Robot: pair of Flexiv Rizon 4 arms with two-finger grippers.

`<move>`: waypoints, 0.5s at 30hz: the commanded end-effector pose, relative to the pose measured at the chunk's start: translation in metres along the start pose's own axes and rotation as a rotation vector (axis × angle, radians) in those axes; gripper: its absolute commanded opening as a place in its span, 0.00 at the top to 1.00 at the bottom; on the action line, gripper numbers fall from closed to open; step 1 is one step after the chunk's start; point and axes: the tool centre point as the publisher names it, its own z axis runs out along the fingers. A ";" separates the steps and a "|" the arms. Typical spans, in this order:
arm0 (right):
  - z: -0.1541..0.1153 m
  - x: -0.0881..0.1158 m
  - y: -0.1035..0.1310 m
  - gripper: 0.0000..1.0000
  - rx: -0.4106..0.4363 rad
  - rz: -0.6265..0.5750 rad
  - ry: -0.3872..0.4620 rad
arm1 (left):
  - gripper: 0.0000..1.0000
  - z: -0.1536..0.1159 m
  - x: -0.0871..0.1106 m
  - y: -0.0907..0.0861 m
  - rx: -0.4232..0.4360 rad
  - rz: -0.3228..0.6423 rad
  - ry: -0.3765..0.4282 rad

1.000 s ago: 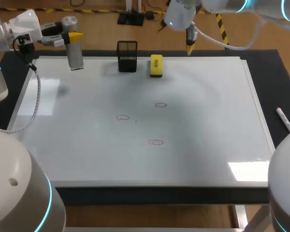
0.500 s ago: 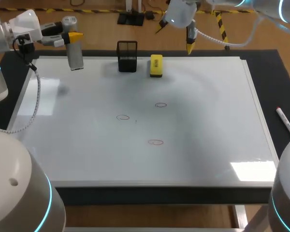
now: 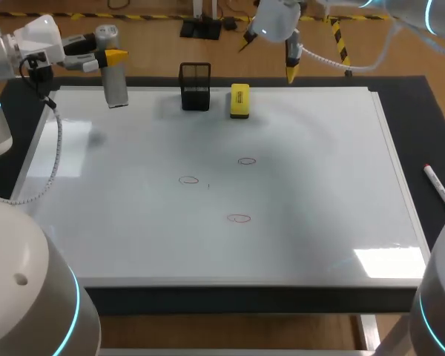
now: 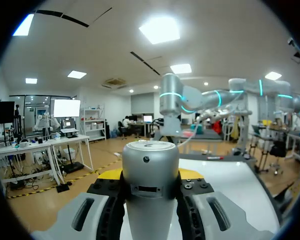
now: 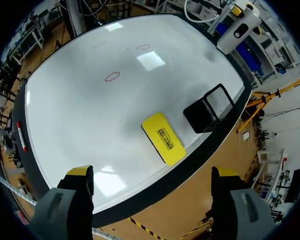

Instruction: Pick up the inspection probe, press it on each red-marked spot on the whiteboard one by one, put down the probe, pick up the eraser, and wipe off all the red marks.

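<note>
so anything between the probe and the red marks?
Nothing visible. The probe is in the left gripper at the whiteboard's far left corner; the board from there to the red marks is bare. The mesh holder and eraser stand at the far edge, off that path.

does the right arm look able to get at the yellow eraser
Probably yes: the right gripper is open, the eraser sits uncovered ahead of it, and the mesh holder stands apart beside it.
</note>
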 end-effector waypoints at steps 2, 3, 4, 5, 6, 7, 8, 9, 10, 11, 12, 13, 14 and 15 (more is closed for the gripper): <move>0.014 -0.011 0.000 0.00 0.010 -0.102 0.069 | 1.00 0.000 0.001 -0.001 -0.001 0.001 -0.002; 0.015 -0.012 0.001 0.00 0.020 -0.127 0.097 | 1.00 0.000 0.001 -0.001 -0.001 0.001 -0.002; 0.018 -0.014 0.003 0.00 0.026 -0.170 0.103 | 1.00 0.000 0.001 -0.001 -0.001 0.001 -0.002; 0.020 -0.015 0.004 0.00 0.023 -0.188 0.110 | 1.00 0.000 0.001 -0.001 -0.001 0.001 -0.002; 0.024 -0.017 0.005 0.00 0.033 -0.220 0.138 | 1.00 0.000 0.001 -0.001 -0.001 0.001 -0.002; 0.026 -0.019 0.007 0.00 0.035 -0.253 0.140 | 1.00 0.000 0.001 -0.001 -0.001 0.001 -0.002; 0.029 -0.021 0.007 0.00 0.031 -0.265 0.150 | 1.00 0.000 0.001 -0.001 -0.001 0.001 -0.002; 0.032 -0.023 0.009 0.00 0.037 -0.294 0.163 | 1.00 0.000 0.001 -0.001 -0.001 0.001 -0.002; 0.035 -0.024 0.010 0.00 0.036 -0.314 0.163 | 1.00 0.000 0.001 -0.001 -0.001 0.001 -0.002; 0.038 -0.026 0.011 0.00 0.035 -0.327 0.172 | 1.00 0.000 0.001 -0.001 -0.001 0.001 -0.002; 0.041 -0.027 0.012 0.00 0.041 -0.362 0.173 | 1.00 0.000 0.001 -0.001 -0.001 0.001 -0.002; 0.044 -0.027 0.013 0.00 0.036 -0.393 0.163 | 1.00 0.000 0.001 -0.001 -0.001 0.001 -0.002; 0.047 -0.028 0.013 0.00 0.041 -0.405 0.176 | 1.00 0.000 0.001 -0.001 -0.001 0.001 -0.002; 0.049 -0.029 0.014 0.00 0.041 -0.412 0.191 | 1.00 0.000 0.001 -0.001 -0.001 0.001 -0.002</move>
